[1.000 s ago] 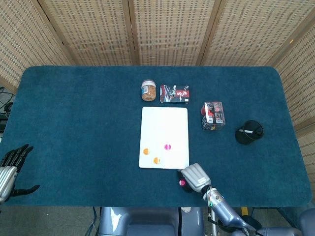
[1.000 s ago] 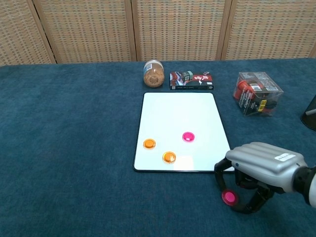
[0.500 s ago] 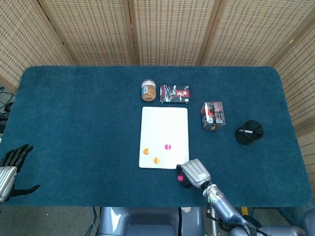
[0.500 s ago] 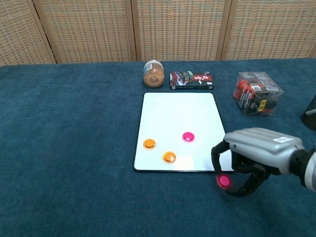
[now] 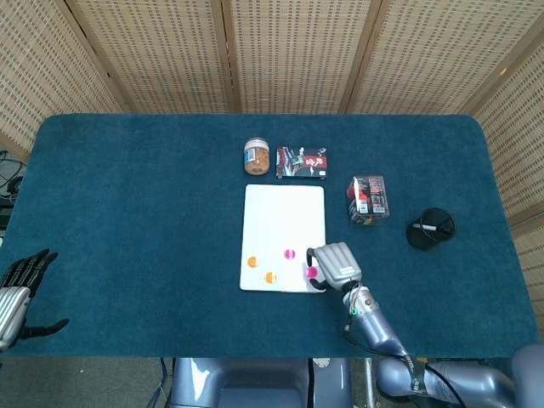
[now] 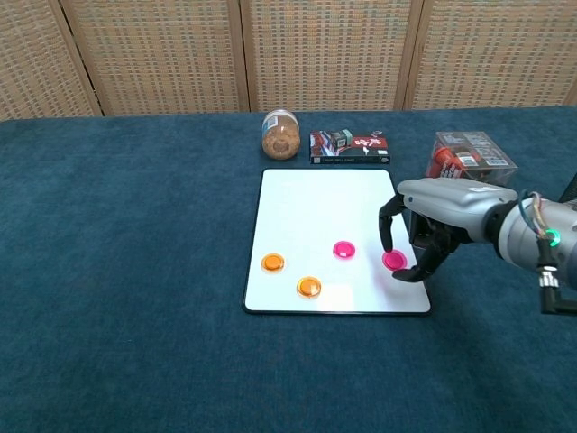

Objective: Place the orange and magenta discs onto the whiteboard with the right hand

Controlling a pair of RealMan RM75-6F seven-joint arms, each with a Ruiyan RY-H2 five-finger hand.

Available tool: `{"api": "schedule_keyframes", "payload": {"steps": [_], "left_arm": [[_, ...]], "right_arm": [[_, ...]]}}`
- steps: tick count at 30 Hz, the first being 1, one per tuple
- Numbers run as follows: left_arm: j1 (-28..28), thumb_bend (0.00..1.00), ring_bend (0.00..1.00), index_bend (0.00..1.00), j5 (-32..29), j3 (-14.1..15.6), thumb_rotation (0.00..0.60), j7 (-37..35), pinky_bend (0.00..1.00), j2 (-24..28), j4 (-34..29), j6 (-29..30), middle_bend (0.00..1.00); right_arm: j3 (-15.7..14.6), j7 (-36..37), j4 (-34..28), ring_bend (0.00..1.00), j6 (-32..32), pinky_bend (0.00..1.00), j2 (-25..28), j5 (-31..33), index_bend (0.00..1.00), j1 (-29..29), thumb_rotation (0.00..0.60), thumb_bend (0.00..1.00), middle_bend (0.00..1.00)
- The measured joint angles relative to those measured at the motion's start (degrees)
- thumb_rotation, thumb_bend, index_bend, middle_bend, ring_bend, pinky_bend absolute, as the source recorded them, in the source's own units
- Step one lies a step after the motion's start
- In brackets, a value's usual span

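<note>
The right hand's fingertips (image 6: 389, 236) curl down and, with the thumb, pinch a magenta disc (image 6: 394, 260), the grip only as wide as the disc. The right hand (image 6: 431, 221) holds it over the whiteboard (image 6: 329, 194), by the board's right edge toward its near right corner; whether the disc touches the surface yet I cannot tell. Judged from this, the placing step is in hand: the next move calls for setting the disc flat and parting the fingers. Another magenta disc (image 6: 343, 249) and two orange discs (image 6: 272, 262) lie on the board's near half. The left hand (image 5: 19, 285) hangs at the table's near left edge, fingers spread, holding nothing.
</note>
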Motion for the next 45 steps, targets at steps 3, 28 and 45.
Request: {"api": "schedule_keyframes", "payload": {"steps": [3,28,45], "left_arm": [[-0.02,0.00,0.00,0.00,0.05,-0.04,0.600,-0.28,0.00,0.11,0.04,0.03,0.00],[0.08,0.00,0.00,0.00,0.40,0.08,0.600,-0.82,0.00,0.31,0.15,0.32,0.00],[0.01,0.00,0.00,0.00,0.48,0.13,0.600,-1.11,0.00,0.37,0.21,0.17,0.00]], "right_arm": [[0.88,-2.31,1.42,1.00,0.34,1.00,-1.60,3.09,0.52,1.45,0.600,0.34,1.00],[0.82,-9.48,3.52,1.00,4.97,1.00,-6.64,11.30,0.52,6.40,0.600,0.34,1.00],[-0.07,-10.77,4.30,1.00,5.10,1.00,-7.10,12.98,0.44,7.26,0.600,0.31,1.00]]}}
